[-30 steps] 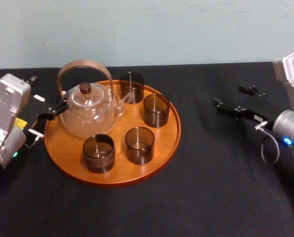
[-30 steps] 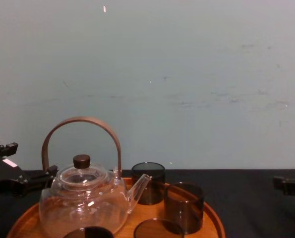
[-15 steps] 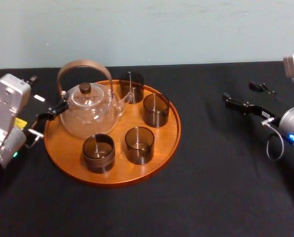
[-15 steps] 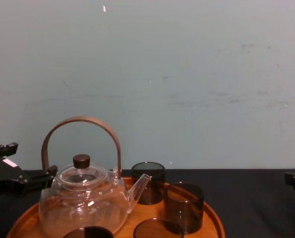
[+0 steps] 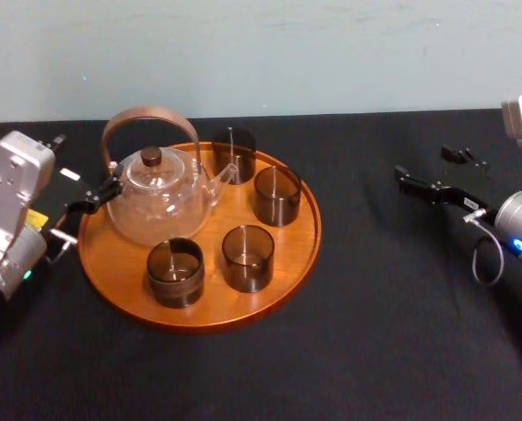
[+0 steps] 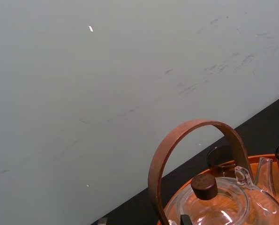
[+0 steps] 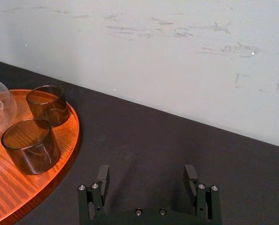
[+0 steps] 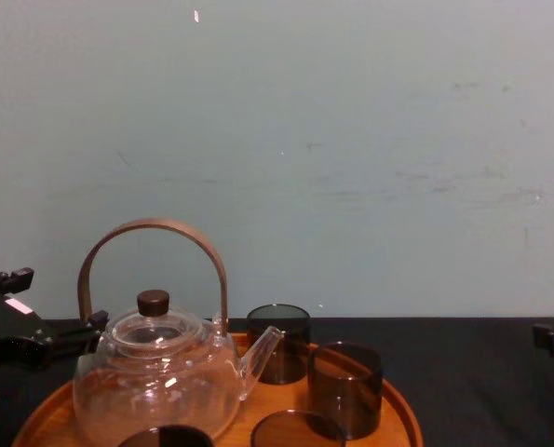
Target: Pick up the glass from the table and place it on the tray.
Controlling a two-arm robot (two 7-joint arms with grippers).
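We are seeing four smoky brown glasses (image 5: 247, 257) standing on the round orange-brown wooden tray (image 5: 296, 237), right pincer (image 7: 147, 174) hovering spread over the black bench (image 5: 375, 333), left pincer (image 5: 98, 197) sitting at the tray's left rim, also spread.

Left arm bends in from the left edge, its claw (image 5: 84, 164) held low, fingers seemingly spread apart. Right arm reaches in from the right edge, claw (image 7: 147, 172) open, empty.
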